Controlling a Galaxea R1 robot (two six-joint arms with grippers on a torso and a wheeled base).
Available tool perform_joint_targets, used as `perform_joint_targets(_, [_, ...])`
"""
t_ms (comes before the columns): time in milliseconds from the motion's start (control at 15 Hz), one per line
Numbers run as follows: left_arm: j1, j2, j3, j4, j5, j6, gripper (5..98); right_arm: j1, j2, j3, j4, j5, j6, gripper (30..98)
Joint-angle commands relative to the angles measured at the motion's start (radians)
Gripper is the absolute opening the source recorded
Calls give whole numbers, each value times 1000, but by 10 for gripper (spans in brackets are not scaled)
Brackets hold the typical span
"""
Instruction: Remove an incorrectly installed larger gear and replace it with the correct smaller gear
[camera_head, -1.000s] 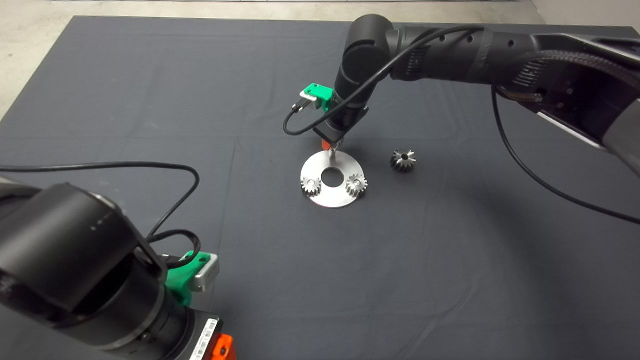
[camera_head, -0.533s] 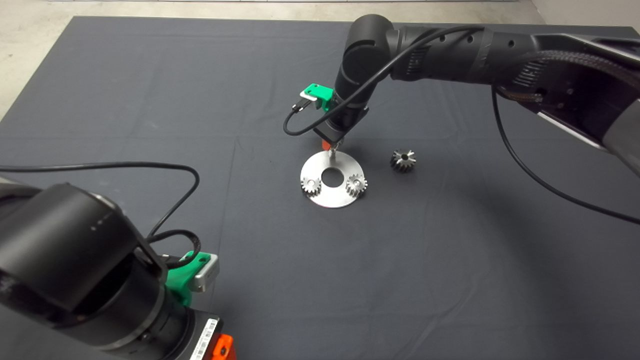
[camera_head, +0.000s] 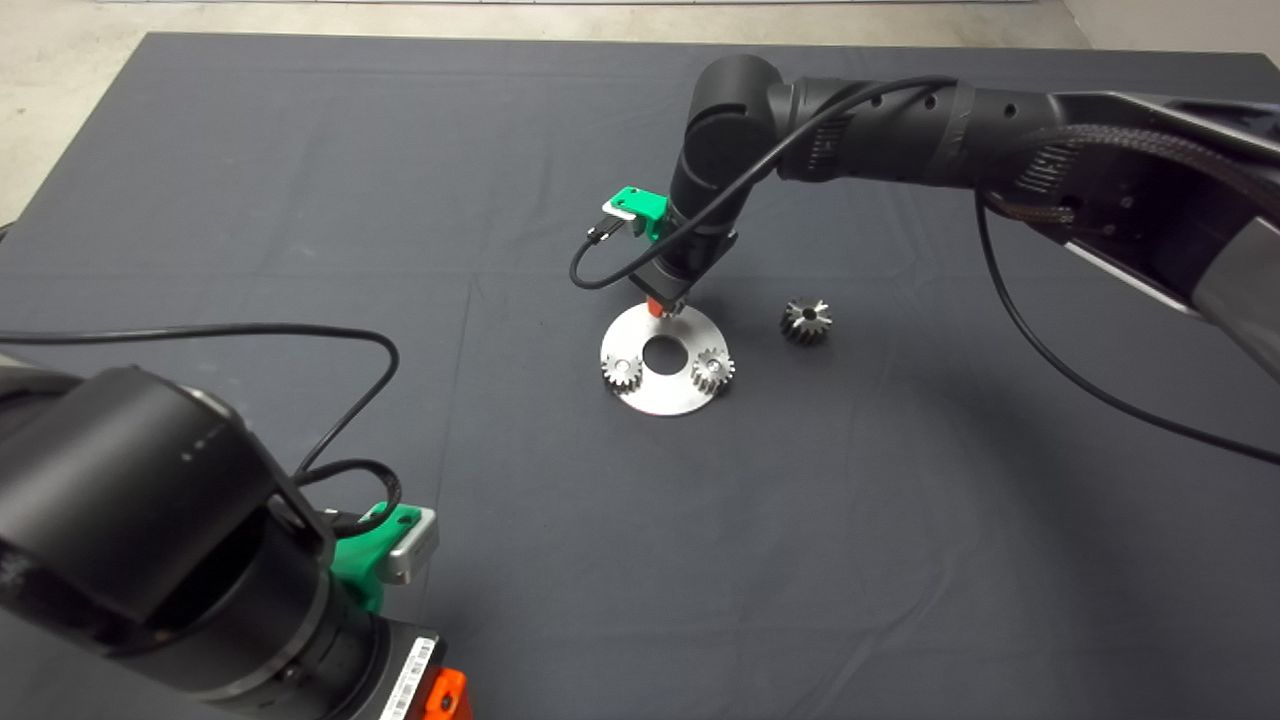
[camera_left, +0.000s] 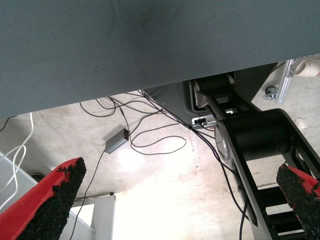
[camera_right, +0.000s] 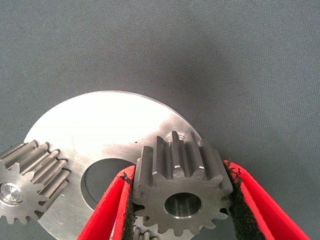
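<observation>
My right gripper (camera_head: 662, 307) is low over the far rim of the round steel plate (camera_head: 660, 395). It is shut on the smaller gear (camera_right: 182, 197), a grey gear with fine teeth and a round centre hole. The black pads (camera_right: 239, 200) press its two sides. The plate (camera_right: 115, 130) lies just beneath it. Two other small gears (camera_head: 621, 372) (camera_head: 712, 370) sit on the plate's near side, and one of them (camera_right: 25, 185) shows in the right wrist view. The larger gear (camera_head: 806, 320), with long pointed teeth, lies on the mat to the right of the plate. My left gripper (camera_left: 181, 169) is parked open at the lower left.
The dark mat (camera_head: 300, 200) spreads wide around the plate. A black cable (camera_head: 1050, 340) hangs from the right arm over the mat's right half. The left wrist view shows the floor with cables (camera_left: 150, 135) beyond the mat's edge.
My right gripper has come down toward the plate's far rim with the smaller gear, covering the upright pin seen below it earlier. The left arm, the plate and the larger gear have not moved.
</observation>
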Motion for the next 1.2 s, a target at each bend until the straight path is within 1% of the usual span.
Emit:
perform_joint_targets(0, [-9,-4,17,-16,9,-5,982,35,3,7,-24,3,-6,412])
perform_joint_targets(200, [-9,-3,17,-16,9,-5,982,32,4,9,-24,4,-6,412])
perform_joint_targets(333, [-4,-3,17,-16,9,-5,982,14,4,22,-32,4,-6,412])
perform_joint_targets(400, [4,-3,17,-16,9,-5,982,14,4,23,-32,6,-6,412])
perform_joint_targets(600, [5,-3,17,-16,9,-5,982,14,4,23,-35,12,-7,412])
perform_joint_targets(867, [5,-3,17,-16,9,-5,982,14,4,23,-53,14,-38,412])
perform_joint_targets(1133, [5,-3,17,-14,9,-5,982,14,3,23,-53,12,-41,413])
